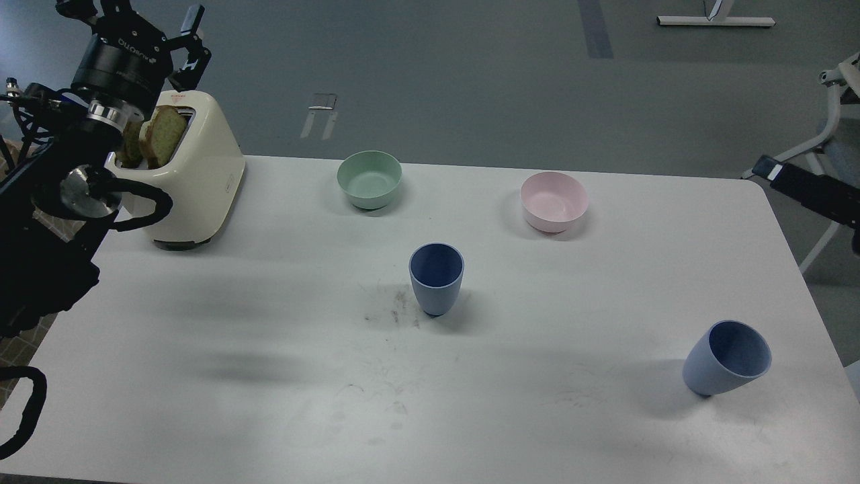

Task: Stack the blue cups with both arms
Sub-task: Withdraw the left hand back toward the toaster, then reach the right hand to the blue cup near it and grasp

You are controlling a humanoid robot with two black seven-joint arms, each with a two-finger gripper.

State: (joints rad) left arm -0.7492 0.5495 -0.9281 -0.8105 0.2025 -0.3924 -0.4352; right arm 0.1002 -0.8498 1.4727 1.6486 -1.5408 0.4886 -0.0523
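centre blue cup [437,279] upright | right blue cup [727,358] upright | well apart

Two blue cups are standing on the worktop [269,417]: one [437,279] near the middle, one [727,358] near the right edge. Two bowls are sitting toward the far edge, one mint-green [369,179], one pink [554,202]. One cream toaster [195,178] is occupying the far left corner, holding two bread slices [156,136].

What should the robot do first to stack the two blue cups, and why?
Probably lower the left gripper toward the matte dusty-blue tumbler in the middle of the white table. It hangs high over the cream toaster, holding nothing, and both cups stand apart, the other blue tumbler near the right edge.
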